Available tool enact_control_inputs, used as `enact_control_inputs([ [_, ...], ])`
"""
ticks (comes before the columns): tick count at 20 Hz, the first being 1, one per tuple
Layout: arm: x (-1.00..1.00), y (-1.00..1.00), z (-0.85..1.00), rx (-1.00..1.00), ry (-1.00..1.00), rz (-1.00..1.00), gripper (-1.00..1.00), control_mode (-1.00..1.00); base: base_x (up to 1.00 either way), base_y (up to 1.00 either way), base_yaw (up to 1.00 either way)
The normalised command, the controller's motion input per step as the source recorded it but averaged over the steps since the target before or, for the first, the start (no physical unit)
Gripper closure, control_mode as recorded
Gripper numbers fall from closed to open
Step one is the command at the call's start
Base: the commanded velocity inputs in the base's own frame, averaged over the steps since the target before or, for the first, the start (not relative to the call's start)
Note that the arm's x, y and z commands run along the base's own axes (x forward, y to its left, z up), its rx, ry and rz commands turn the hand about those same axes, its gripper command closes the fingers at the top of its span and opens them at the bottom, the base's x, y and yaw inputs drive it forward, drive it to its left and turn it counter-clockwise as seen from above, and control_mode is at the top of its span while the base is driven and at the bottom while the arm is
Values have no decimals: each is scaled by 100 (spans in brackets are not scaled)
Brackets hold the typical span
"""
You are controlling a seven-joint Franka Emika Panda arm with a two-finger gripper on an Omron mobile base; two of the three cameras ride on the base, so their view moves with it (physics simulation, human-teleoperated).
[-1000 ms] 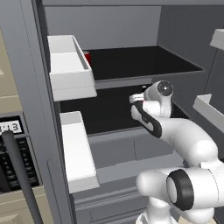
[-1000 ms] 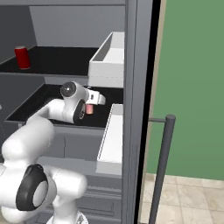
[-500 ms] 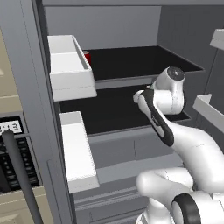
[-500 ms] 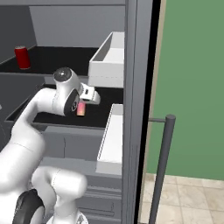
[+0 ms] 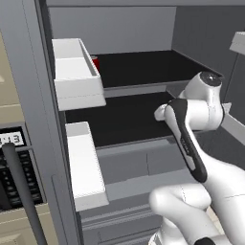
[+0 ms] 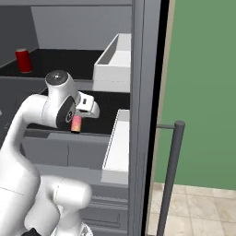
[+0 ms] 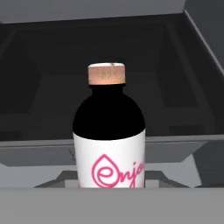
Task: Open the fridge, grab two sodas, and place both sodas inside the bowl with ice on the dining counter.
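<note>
Hand view: soda bottle (image 7: 109, 135) filling the centre, dark body, white label, tan cap | gripper (image 6: 77, 120) closing on it, carrying it in front of the open fridge (image 5: 134, 72) | change: arm rising, drawing back from the lower shelf | second soda (image 6: 23, 60) waiting on the upper shelf | bowl run pending

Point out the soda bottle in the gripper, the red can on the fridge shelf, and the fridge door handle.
soda bottle (image 7: 109, 131): hand view, dark shoulder above the label.
red can (image 6: 24, 61): right base view, middle of its side.
fridge door handle (image 6: 168, 179): right base view, mid bar.
</note>
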Motion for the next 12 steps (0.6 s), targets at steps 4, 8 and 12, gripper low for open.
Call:
enact_control_inputs([
  [4,-78,2,14,0,8,0,100,-100,0,0,0],
  [8,-78,0,0,0,-8,0,100,-100,0,0,0],
  [12,-47,6,-3,-5,-5,4,100,-100,0,0,0],
])
